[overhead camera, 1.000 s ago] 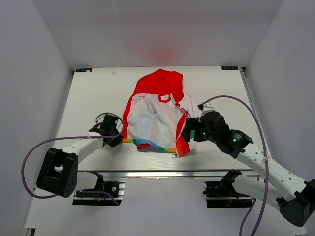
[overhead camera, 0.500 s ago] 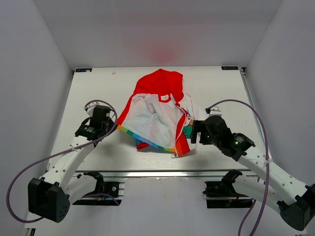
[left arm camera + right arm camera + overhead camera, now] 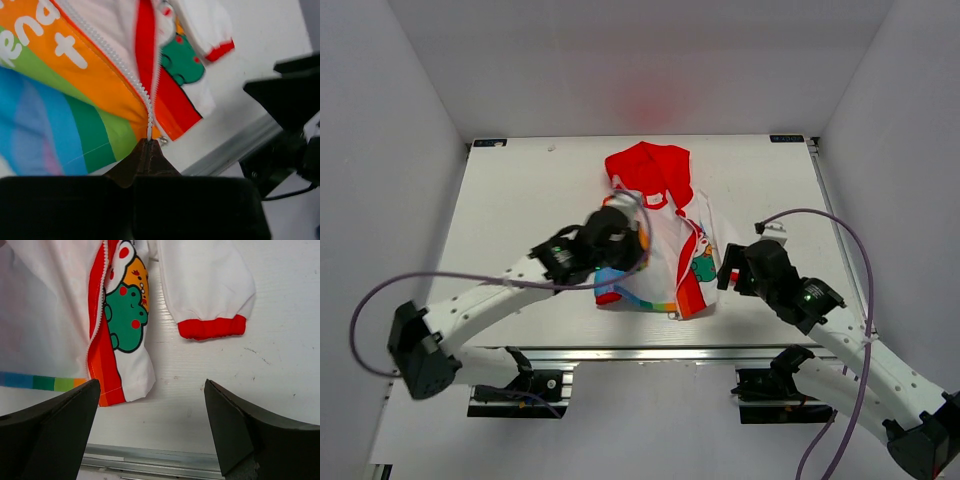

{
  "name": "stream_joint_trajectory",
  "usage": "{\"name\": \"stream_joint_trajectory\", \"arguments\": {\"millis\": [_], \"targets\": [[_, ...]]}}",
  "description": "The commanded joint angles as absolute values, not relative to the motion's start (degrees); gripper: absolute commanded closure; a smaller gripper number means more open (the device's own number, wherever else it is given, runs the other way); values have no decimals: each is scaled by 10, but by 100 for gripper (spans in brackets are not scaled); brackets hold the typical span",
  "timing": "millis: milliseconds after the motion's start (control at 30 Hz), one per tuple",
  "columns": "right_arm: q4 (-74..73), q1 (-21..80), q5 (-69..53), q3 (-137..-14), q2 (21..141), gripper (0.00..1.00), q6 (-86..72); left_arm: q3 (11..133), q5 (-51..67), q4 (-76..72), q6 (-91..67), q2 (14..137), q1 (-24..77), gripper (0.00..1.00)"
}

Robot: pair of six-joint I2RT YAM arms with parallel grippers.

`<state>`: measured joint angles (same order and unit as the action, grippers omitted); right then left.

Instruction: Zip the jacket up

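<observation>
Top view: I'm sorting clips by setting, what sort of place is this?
Likely a robot test booth: white table boxed in by plain walls, left arm and right arm mounted at its near edge, one jacket laid out.

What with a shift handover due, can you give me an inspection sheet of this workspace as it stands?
Surface: white table, faint scuffs near the right tool.
Job's things: jacket partly lifted by the left tool, hood at the far end, zip open above the hem.
Clutter: nothing seen.
Grippers: left tool shut on the jacket's zip end at the hem; right tool open, near the sleeve, touching nothing.
Cables: purple cable loops off the left arm, another off the right.
Surroundings: white walls on three sides; metal rail along the near edge.
</observation>
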<state>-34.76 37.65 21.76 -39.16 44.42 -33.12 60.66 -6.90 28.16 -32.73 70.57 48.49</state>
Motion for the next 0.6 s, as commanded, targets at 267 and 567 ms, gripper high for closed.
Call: {"name": "stream_joint_trajectory", "arguments": {"millis": [267, 567], "targets": [[-324, 296, 132, -351, 428, 11, -300, 713, 24, 393, -270, 989, 728, 100], [-296, 296, 38, -354, 467, 11, -215, 739, -60, 439, -307, 943, 722, 2]]}}
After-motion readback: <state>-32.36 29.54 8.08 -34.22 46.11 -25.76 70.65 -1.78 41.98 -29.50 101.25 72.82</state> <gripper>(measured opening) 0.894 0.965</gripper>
